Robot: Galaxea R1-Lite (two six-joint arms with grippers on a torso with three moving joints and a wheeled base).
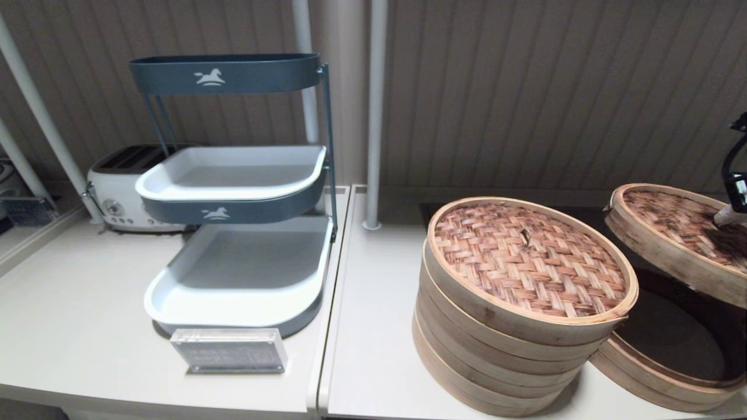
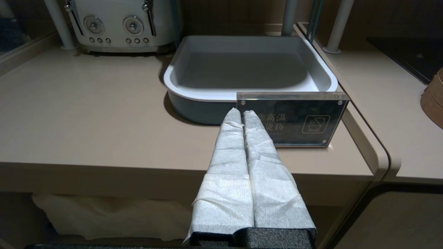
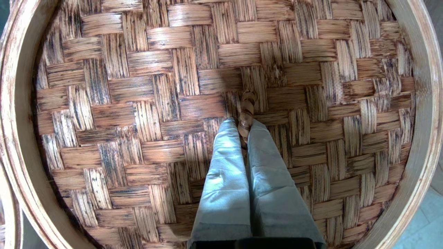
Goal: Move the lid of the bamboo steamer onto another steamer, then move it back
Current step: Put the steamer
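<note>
Your left gripper sits pressed together, parked before the acrylic sign, the tall stack stands mid-counter wearing its own lid, and your right gripper pinches the lid's centre loop, holding the bamboo steamer lid tilted above the low steamer.

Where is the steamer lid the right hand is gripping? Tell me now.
In the head view the bamboo steamer lid hangs tilted at far right, above the open low steamer, beside the tall stack; the right hand pinches its centre loop.
</note>
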